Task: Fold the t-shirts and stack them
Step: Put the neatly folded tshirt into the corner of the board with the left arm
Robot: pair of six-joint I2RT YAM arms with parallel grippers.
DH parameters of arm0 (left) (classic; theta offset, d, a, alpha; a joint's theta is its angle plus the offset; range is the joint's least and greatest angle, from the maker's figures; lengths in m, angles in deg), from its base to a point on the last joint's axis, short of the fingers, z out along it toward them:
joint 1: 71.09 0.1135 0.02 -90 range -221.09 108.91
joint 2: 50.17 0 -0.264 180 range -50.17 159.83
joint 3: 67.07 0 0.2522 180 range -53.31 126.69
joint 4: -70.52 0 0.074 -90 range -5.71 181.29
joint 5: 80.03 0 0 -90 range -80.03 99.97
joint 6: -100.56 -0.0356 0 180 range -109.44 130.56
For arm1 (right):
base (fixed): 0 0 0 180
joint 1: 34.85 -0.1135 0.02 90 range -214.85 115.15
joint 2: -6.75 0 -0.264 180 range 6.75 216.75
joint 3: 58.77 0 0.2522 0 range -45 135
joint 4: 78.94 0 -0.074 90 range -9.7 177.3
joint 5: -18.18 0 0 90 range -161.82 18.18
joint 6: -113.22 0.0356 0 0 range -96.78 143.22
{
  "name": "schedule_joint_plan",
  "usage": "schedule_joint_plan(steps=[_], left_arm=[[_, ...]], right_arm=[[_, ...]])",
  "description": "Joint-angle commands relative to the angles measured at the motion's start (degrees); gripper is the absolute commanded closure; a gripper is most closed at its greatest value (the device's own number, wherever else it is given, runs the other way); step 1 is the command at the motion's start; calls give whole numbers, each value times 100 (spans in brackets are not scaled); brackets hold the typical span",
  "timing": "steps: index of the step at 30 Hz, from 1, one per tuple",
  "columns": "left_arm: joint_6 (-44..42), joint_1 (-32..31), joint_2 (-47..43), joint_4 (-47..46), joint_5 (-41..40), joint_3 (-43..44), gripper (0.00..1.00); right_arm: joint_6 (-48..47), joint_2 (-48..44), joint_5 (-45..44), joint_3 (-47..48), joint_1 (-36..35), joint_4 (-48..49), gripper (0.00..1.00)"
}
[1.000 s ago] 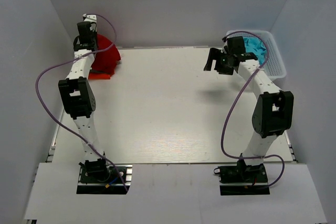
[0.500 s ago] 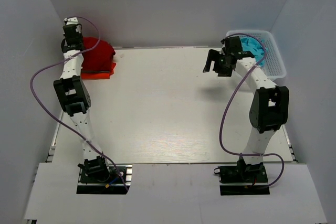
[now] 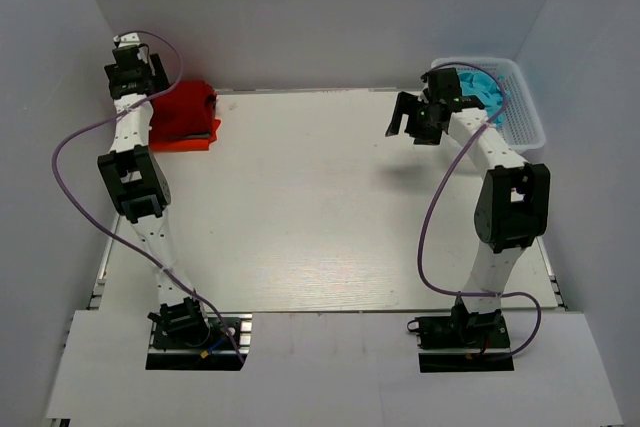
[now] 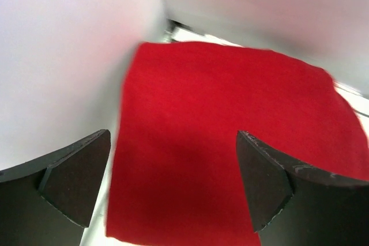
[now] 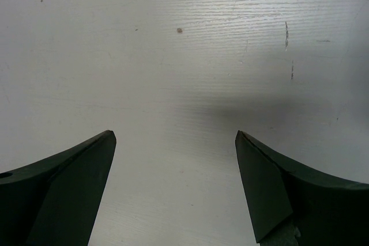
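Just one red shirt, one basket

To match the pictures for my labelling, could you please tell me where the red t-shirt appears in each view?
Top external: the red t-shirt lies at the far left corner of the table, beside the left end effector.
Left wrist: it fills the middle of the picture, beyond the open left end effector.
Right wrist: not in it; only bare table shows.
Shared landmark: the left end effector, next to the shirt in the top and left wrist views.
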Motion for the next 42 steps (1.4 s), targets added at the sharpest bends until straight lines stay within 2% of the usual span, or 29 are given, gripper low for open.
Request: schedule_joint_plan(steps=[1, 5, 10, 18, 24, 29, 31, 33, 37, 42], left_arm=[[326, -102, -775, 178, 705, -127, 0], [756, -165, -951, -217, 1856, -461, 0], [1433, -165, -636, -543, 3157, -251, 0], [2452, -165, 198, -1220, 4396, -49, 0], [2506, -217, 595, -1238, 5196, -66, 0], [2506, -332, 656, -1353, 5084, -655, 0], [2401, -332, 805, -1047, 4787, -515, 0], [2400, -384, 1085, -344, 4191, -174, 0], [2340, -384, 1219, 80, 4135, 135, 0], [2225, -384, 316, 133, 3354, 136, 0]], right_arm=[[-48, -361, 69, -120, -22, 245, 10], [-144, -484, 95, -437, 4, 359, 10], [-215, -379, 104, -420, 13, 237, 10], [-268, -300, -71, -411, 13, 184, 10], [-224, -28, 43, -306, 13, 149, 10], [-145, 157, 157, -200, -4, 157, 10], [-101, 149, 166, -226, -4, 166, 10], [-92, 131, 157, -270, -13, 201, 10], [-109, -62, 87, -314, -13, 210, 10], [-250, -492, 60, -227, -22, 193, 10]])
